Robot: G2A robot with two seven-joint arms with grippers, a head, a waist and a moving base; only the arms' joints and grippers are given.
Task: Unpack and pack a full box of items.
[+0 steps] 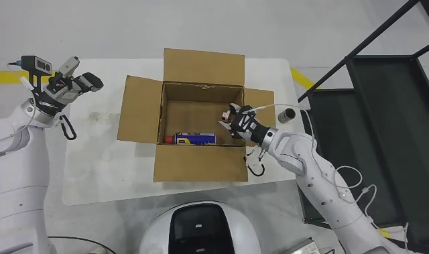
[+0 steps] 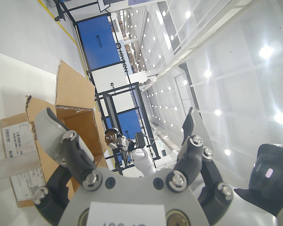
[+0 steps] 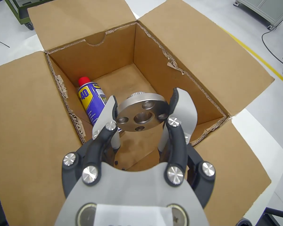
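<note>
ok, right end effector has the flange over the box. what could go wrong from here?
1. The right end effector pinches the round grey metal flange only by its rim; smooth metal could slip and drop into the open cardboard box.
2. The blue spray can with a red cap lies on the box floor nearby, so a falling flange might dent it.

L gripper (image 2: 119, 114) upturned-ish, jaws apart; R gripper (image 3: 145, 97) pinched

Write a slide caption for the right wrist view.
Right end effector grips a metal disc over an open cardboard box holding a spray can.
</note>
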